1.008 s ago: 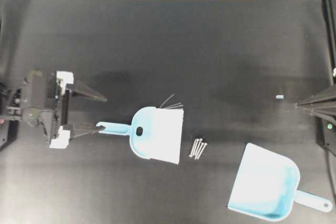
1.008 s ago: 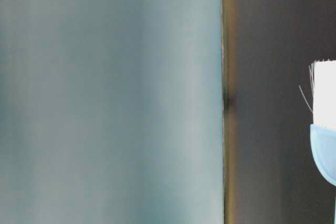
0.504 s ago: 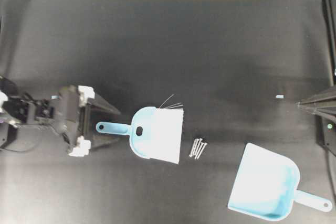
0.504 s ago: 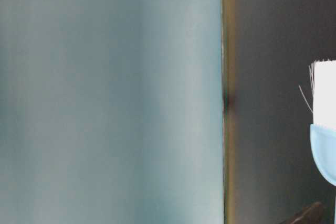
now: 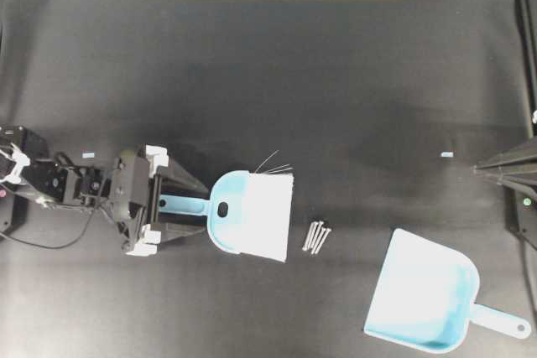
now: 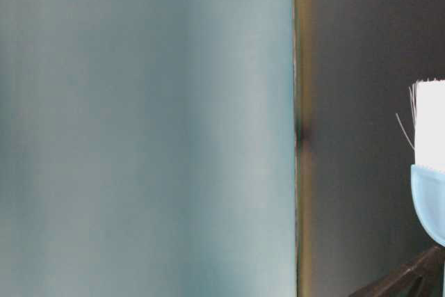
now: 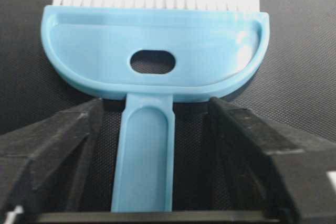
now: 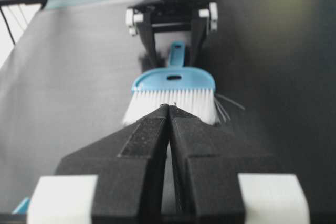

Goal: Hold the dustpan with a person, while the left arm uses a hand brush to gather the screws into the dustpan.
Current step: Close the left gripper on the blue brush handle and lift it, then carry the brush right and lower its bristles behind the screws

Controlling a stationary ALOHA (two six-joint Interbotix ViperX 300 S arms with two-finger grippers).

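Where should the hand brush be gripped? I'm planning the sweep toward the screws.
Grip the hand brush by its short handle, coming from its handle end, opposite the bristles. It lies flat with the narrow handle pointing at the left gripper, whose open jaws already straddle it.

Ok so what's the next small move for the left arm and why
Probably close the left gripper on the hand brush: its handle already lies between the open fingers with gaps on both sides, and the brush rests flat on the table, ungrasped.

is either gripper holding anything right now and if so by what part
Nothing is held. The left gripper is open around the brush handle with gaps on both sides; the right gripper is shut and empty.
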